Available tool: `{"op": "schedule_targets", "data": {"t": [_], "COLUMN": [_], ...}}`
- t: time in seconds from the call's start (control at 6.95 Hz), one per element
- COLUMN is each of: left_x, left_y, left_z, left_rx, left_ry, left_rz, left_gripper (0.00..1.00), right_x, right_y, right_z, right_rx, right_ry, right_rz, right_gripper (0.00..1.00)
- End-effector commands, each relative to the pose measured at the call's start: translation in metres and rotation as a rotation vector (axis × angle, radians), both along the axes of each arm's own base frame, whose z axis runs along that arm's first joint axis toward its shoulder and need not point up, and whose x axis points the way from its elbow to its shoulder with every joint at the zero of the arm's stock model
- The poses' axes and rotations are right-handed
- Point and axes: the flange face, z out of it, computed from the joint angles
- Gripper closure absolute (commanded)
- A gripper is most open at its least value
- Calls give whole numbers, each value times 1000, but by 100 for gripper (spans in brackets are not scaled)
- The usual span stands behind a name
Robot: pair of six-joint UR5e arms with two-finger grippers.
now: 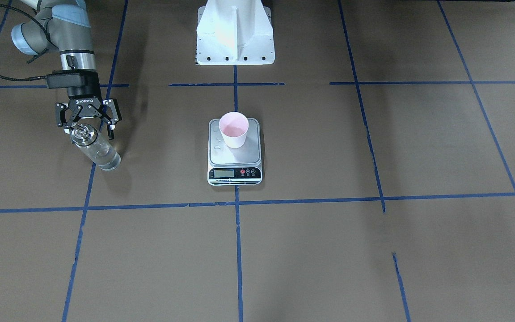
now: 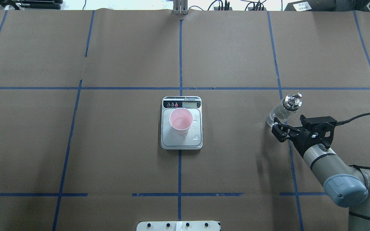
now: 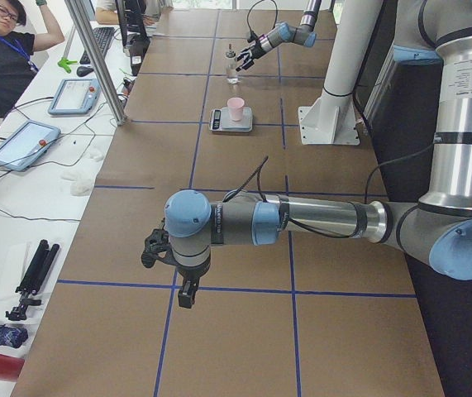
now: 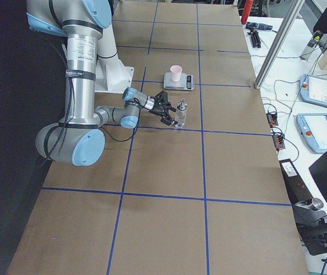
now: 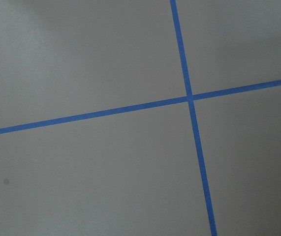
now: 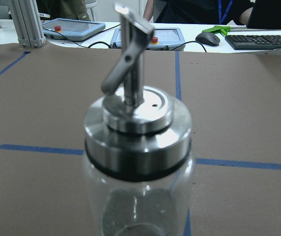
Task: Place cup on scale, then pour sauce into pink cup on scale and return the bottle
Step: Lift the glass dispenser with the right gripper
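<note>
The pink cup [image 1: 234, 129] [image 2: 180, 121] stands upright on the scale [image 1: 235, 155] [image 2: 181, 143] at the table's middle. A few clear drops lie on the platform beside it. The glass bottle [image 1: 99, 152] [image 2: 283, 110] with its metal spout stands on the table at the robot's right and fills the right wrist view [image 6: 138, 147]. My right gripper [image 1: 89, 131] [image 2: 278, 130] is open right at the bottle. Its fingers flank the collar without gripping it. My left gripper [image 3: 169, 265] shows only in the exterior left view, high over the near end of the table. I cannot tell its state.
The white robot base [image 1: 235, 36] stands behind the scale. Blue tape lines [image 5: 189, 98] cross the brown table cover. Tablets and a person [image 3: 4, 50] are at the side bench beyond the table. The left arm [image 3: 318, 222] stretches high above the table's left end.
</note>
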Motion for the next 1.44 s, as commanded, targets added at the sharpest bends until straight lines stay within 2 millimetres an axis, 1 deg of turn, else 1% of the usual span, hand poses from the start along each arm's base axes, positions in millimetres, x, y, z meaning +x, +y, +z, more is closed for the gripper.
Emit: {"op": "schedule_targets", "data": {"t": [0.0, 0.29, 0.43, 0.58, 0.72, 0.86, 1.01, 1.15, 1.29], "left_x": [0, 0, 0, 0, 1, 1, 1, 1, 1], "left_y": [0, 0, -1, -1, -1, -1, -1, -1, -1], "left_z": [-1, -1, -1, -1, -1, -2, -4, -5, -6], "left_rx": [-1, -1, 1, 1, 1, 2, 6, 6, 6], "left_ry": [0, 0, 0, 0, 0, 0, -1, -1, -1], "left_rz": [0, 0, 0, 0, 2, 2, 2, 2, 2], "left_gripper": [0, 0, 0, 0, 0, 0, 0, 0, 0], "right_x": [1, 2, -2, -17, -25, -21, -19, -19, -18], "right_y": [-3, -5, -7, -15, -21, -26, -28, -27, -28], "right_z": [-3, 0, -2, -3, 1, 2, 2, -2, 7], "right_rx": [18, 20, 26, 28, 28, 31, 33, 41, 49], "right_ry": [15, 23, 25, 19, 23, 27, 30, -1, -4], "right_rz": [10, 14, 19, 27, 32, 40, 45, 46, 44], "right_gripper": [0, 0, 0, 0, 0, 0, 6, 52, 100]}}
